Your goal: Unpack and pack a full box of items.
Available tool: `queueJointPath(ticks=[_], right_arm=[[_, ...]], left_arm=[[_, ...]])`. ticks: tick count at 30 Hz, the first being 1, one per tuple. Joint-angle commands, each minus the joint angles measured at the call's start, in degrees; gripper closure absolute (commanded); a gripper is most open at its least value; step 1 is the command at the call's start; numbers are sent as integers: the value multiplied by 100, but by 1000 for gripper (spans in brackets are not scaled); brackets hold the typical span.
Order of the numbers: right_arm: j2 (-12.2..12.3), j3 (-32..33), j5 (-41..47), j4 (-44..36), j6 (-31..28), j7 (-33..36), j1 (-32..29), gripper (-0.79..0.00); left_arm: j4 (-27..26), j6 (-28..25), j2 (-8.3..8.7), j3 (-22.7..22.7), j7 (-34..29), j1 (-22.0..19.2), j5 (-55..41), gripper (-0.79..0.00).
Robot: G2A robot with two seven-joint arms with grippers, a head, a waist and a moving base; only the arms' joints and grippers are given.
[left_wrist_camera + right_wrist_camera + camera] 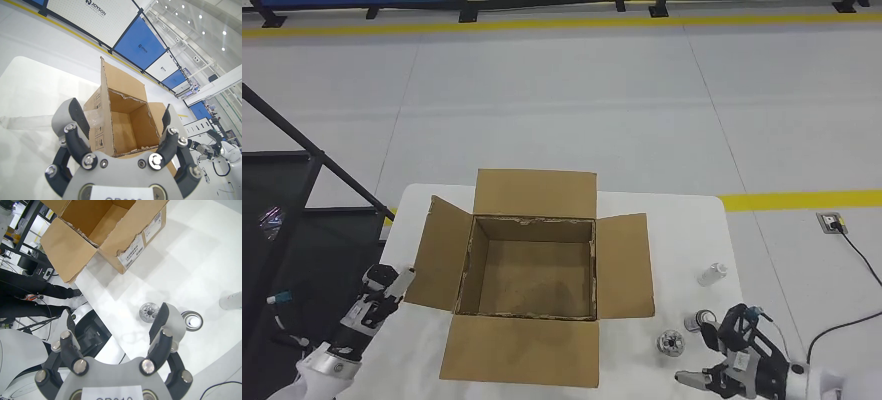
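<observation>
An open cardboard box (534, 270) stands mid-table with all flaps spread, and its inside shows bare cardboard (130, 121) (105, 228). To its right on the table lie a small white bottle (712, 273) (230, 301), a silver can (700, 320) (191, 321) and a round metal part (671, 344) (148, 312). My left gripper (397, 278) (122, 109) is open beside the box's left flap, holding nothing. My right gripper (704, 377) (115, 311) is open near the table's front right edge, with one finger just in front of the metal part and nothing between the fingers.
The white table (682, 215) has rounded corners, and its front edge runs close under my right gripper. A crumpled bit of clear plastic (93, 118) lies against the box's left outer wall. A black frame (302, 150) stands left of the table.
</observation>
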Motion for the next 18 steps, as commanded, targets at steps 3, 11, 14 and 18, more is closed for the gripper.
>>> queueJointPath(ticks=[3, 11, 14, 18], right_arm=[[31, -479, -860, -7, -97, -154, 29, -785], [50, -1175, -2029, 972, 225, -726, 370, -785], [63, -1275, -2169, 1296, 168, -1007, 480, -785], [86, -1335, -2533, 1595, 7, -1488, 533, -785]], left_arm=[[29, -26, -4, 1, 13, 22, -114, -785], [176, -106, -10, -178, 96, 121, -412, -785], [176, -106, -10, -178, 96, 121, -412, -785], [176, -106, -10, -178, 96, 121, -412, -785]])
